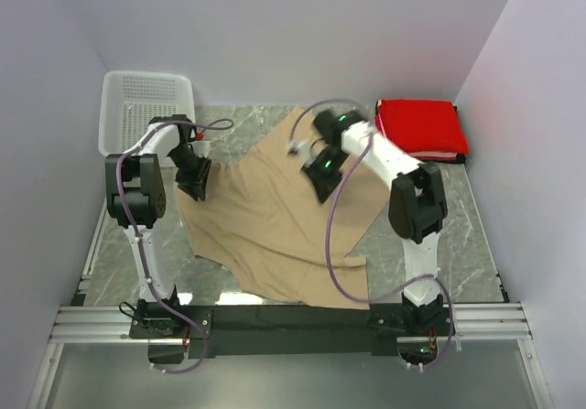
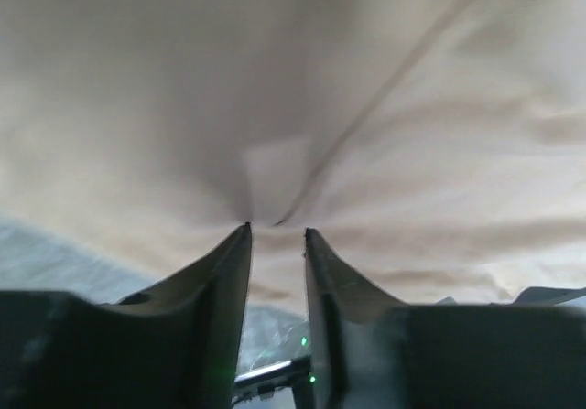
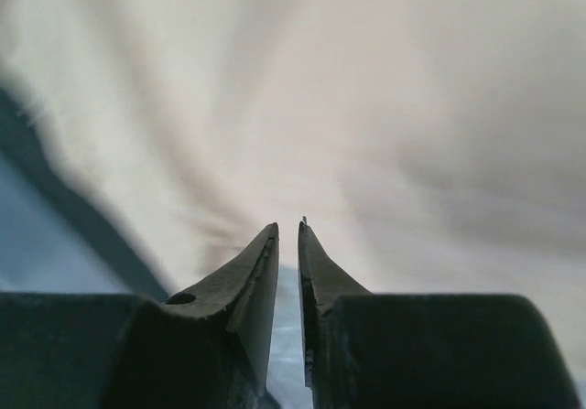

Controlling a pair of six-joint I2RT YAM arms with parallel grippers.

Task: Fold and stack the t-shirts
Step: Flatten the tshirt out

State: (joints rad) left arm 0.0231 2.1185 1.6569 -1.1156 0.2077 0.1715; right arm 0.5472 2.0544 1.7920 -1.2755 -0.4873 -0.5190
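Left gripper [image 2: 276, 233] is opening over a puckered fold at the tan shirt's [image 1: 265, 231] left edge. The right gripper [image 3: 288, 231] moves empty above the shirt's far middle. The tan shirt lies rumpled and unfolded across the middle of the table [image 1: 467, 244], its near hem reaching the black strip [image 1: 275, 319]. Bare marble shows on either side. The basket [image 1: 137, 93] fills the far-left corner and the folded red shirt [image 1: 419, 127] the far-right. Walls [image 1: 302, 34] close in on three sides.
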